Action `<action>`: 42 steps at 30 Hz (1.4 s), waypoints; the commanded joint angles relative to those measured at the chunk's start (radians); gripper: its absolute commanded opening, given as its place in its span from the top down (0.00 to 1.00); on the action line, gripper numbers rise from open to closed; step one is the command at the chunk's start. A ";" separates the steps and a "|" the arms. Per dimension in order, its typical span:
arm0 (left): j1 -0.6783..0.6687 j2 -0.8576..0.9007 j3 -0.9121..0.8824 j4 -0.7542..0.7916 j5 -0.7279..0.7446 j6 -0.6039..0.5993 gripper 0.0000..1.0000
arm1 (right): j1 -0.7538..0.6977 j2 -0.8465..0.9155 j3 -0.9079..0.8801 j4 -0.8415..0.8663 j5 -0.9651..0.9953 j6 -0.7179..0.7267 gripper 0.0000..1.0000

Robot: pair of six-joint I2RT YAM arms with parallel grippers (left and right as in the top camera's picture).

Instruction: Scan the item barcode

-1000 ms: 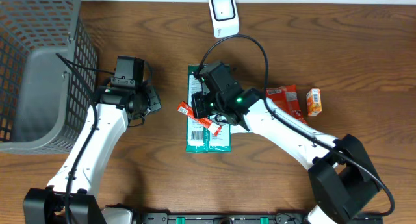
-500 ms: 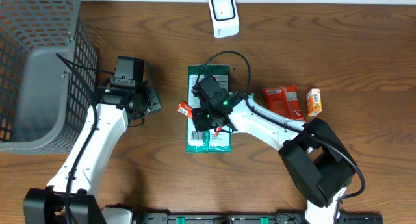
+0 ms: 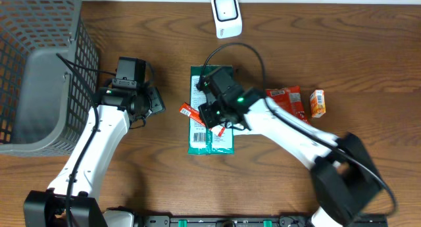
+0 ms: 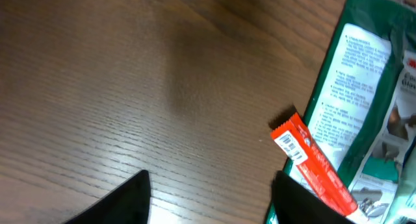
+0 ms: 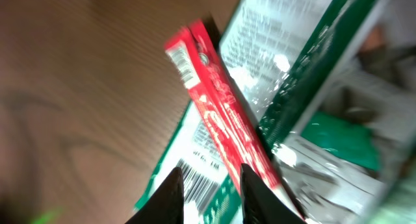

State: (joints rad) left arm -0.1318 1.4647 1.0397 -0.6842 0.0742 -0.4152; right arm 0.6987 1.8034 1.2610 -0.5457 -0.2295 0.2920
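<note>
A thin red stick pack (image 3: 189, 110) with a small barcode at one end lies slanted across the left edge of a green pouch (image 3: 210, 143) at mid table. My right gripper (image 3: 212, 115) hovers right over them. In the right wrist view its jaws (image 5: 209, 198) stand slightly open with nothing between them. The pouch's printed barcode shows in the gap, and the red stick (image 5: 221, 113) lies just beside one finger (image 5: 250, 191). My left gripper (image 3: 156, 102) is left of the stick, open and empty over bare wood (image 4: 208, 204). The stick (image 4: 312, 162) and pouch (image 4: 364, 107) are at its right.
A white scanner (image 3: 225, 15) stands at the table's far edge, above the pouch. A grey mesh basket (image 3: 85, 49) fills the far left. A red-orange packet (image 3: 287, 100) and a small orange box (image 3: 318, 102) lie to the right of the right arm.
The right jaws have parted and the red stick now rests on the green pouch. The right wrist shifted slightly down and right. The left jaws have widened; the left arm stayed put.
</note>
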 commanded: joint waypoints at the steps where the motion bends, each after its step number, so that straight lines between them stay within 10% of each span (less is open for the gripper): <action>1: 0.003 0.005 0.011 -0.003 -0.034 0.003 0.34 | -0.020 -0.075 0.029 -0.044 0.044 -0.117 0.73; 16: 0.003 0.005 0.011 -0.011 -0.113 0.003 0.23 | -0.037 -0.084 0.025 -0.364 0.206 -0.194 0.45; 23: 0.003 0.005 0.011 -0.011 -0.112 0.003 0.18 | -0.092 -0.084 0.026 -0.314 0.224 -0.074 0.05; 42: 0.003 0.005 0.011 -0.015 -0.112 0.003 0.12 | -0.537 -0.100 0.018 -0.328 -0.265 -0.133 0.28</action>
State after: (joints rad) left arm -0.1318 1.4647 1.0397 -0.6960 -0.0261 -0.4175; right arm 0.1890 1.7157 1.2854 -0.8913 -0.3592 0.1844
